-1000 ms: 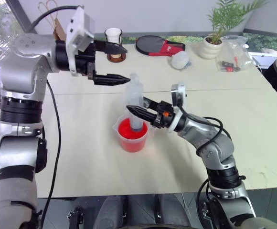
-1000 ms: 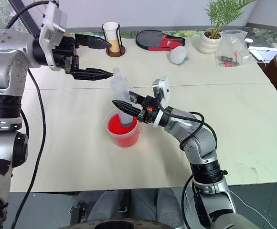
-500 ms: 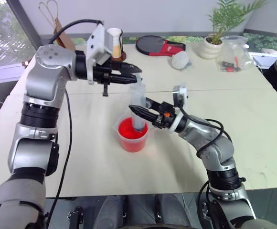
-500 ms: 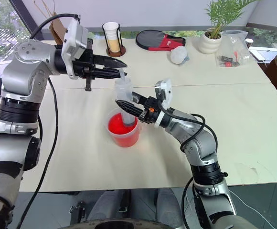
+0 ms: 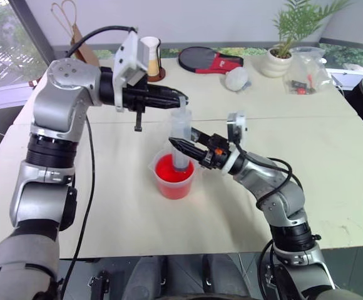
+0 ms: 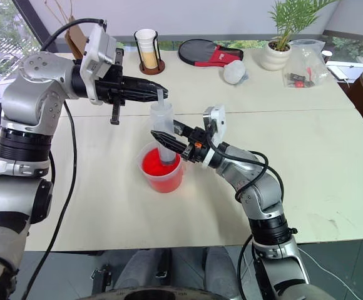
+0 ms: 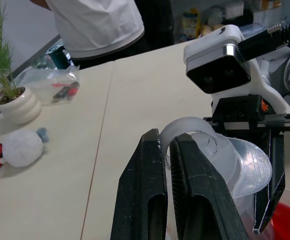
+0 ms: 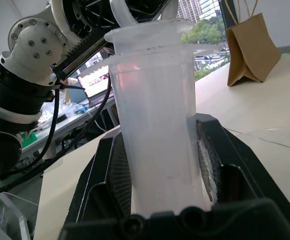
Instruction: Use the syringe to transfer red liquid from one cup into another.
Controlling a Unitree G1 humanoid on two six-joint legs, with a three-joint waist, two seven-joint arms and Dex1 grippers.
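So the large clear plastic syringe with the thick barrel (image 5: 180,140) is stood upright, nozzle end dipped into the wide clear plastic beaker-style cup (image 5: 173,177), which is parked around the middle of the pale wooden desk (image 5: 332,162), a bit toward the front edge. The barrel is clamped between the two black fingers of the right gripper (image 5: 176,143), closed on it from the right side, and that's presumably done so the body is kept steady and vertical while the plunger gets worked. The flanged plunger end at the top is pinched by the left gripper (image 6: 158,92), whose fingers (image 7: 185,185) are closed tight on the thin plunger tab, reached in level from the left. Held like that, the plunger looks set up to be pulled upward so the bright translucent red liquid (image 5: 171,170) can be drawn in; none of it can be made out inside the barrel yet. A tall white-and-tan cup in a dark holder (image 5: 150,57) is left by the far edge, well apart. The small receiving cup can't really be picked out.
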